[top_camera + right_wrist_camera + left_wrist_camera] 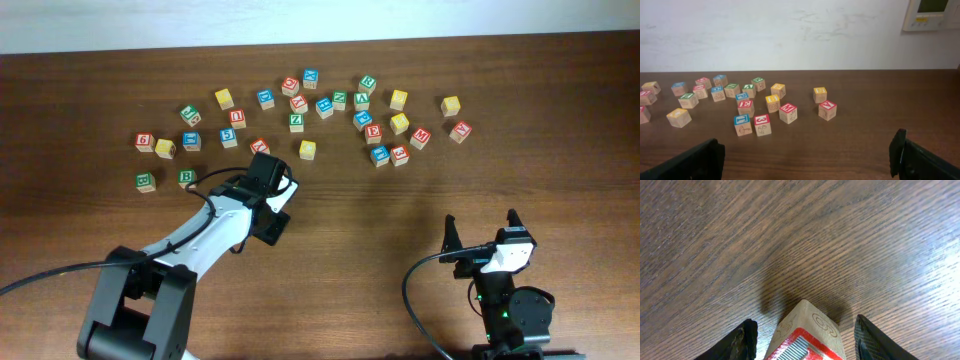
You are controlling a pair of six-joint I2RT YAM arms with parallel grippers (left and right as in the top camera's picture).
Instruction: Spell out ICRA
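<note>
Step, by the look of it: setting down first letter. Left gripper (805, 336) standing open around red-framed block (809, 322), slim gap each side. Block resting on table (400, 200), centre-left of overhead; letter unreadable. Next move calling for straight lift clear, then fetching next letter from block cluster (330, 110) at upper centre. Right gripper (481, 225) gaping wide, empty, lower right. Bare wood running rightward for row; far edge lying behind cluster.

Dark brown wood-grain table (400, 220), grain clear up close. Plain white wall (790, 30) behind far edge, faint smudges. Beige wall-mtd control panel (932, 14) w/ small display, upper right, partly cropped.
</note>
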